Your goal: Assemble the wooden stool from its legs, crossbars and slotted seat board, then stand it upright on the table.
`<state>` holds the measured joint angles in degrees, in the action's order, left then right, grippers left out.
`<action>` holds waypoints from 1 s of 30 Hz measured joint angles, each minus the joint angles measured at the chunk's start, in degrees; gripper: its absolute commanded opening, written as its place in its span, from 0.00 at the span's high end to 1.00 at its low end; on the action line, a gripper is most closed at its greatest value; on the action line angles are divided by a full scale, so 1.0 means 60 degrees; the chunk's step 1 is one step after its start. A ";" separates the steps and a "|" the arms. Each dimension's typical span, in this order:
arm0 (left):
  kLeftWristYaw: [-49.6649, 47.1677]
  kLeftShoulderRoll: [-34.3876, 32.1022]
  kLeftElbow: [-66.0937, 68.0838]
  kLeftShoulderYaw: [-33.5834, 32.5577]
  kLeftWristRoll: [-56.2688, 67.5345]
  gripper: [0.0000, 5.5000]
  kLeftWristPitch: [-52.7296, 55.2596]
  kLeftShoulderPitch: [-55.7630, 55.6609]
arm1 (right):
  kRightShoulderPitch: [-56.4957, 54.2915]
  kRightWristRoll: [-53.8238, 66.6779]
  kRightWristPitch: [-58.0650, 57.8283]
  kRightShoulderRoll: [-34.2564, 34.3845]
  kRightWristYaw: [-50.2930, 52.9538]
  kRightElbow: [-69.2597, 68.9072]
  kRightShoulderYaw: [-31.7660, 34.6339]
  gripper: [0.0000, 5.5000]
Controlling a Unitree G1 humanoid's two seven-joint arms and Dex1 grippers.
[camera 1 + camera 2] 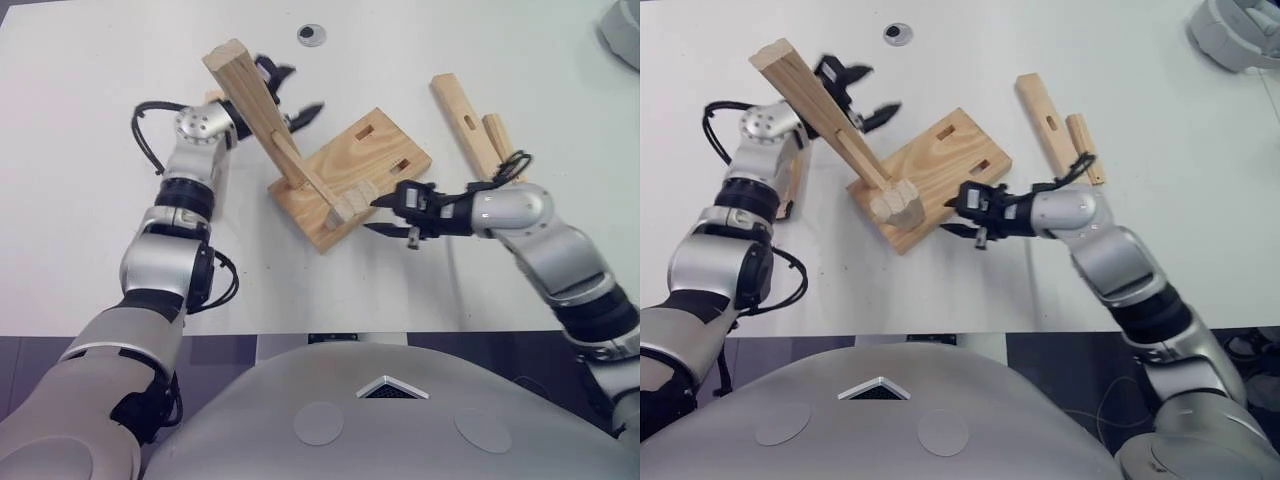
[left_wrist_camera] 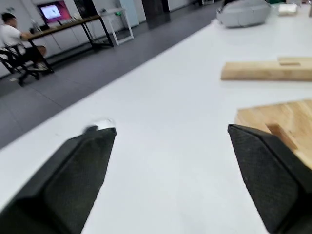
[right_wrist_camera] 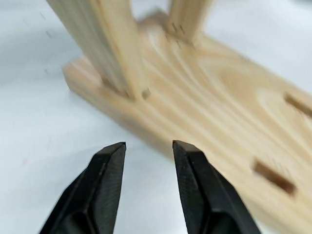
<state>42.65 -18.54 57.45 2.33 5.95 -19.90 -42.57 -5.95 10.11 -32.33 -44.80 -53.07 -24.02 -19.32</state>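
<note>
Left eye view: the flat, slotted pale-wood seat board (image 1: pixel 350 165) is seen lying on the white table (image 1: pixel 80 150), with a long wooden leg (image 1: pixel 252 100) standing tilted in its near corner. The left gripper (image 1: pixel 297 92) is spread wide beside the leg, gripping nothing. The right gripper (image 1: pixel 388 216) is parted and empty, just beside the board's edge. A loose slotted wooden bar (image 1: pixel 462 120) is laid well apart.
</note>
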 measured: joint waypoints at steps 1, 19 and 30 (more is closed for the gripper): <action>-0.0360 -0.0427 0.0114 -0.0110 -0.0204 0.23 -0.0495 -0.0042 | 0.0013 0.0107 0.0252 -0.0063 0.0157 0.0275 0.0662 0.67; 0.2146 -0.3936 -1.0676 0.2581 -0.2346 0.23 0.4320 0.6051 | -0.4146 -0.2445 0.6692 0.2940 0.2485 1.2053 0.1058 0.67; -0.2013 -0.0587 -0.2705 0.1741 -0.2880 0.23 0.1587 0.2194 | 0.0989 -0.0119 0.2937 0.0893 -0.0316 0.3616 0.1558 0.67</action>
<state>30.58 -22.07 41.22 12.78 -11.33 -10.37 -29.41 -0.01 9.40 -14.70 -39.44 -54.97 -2.33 -9.97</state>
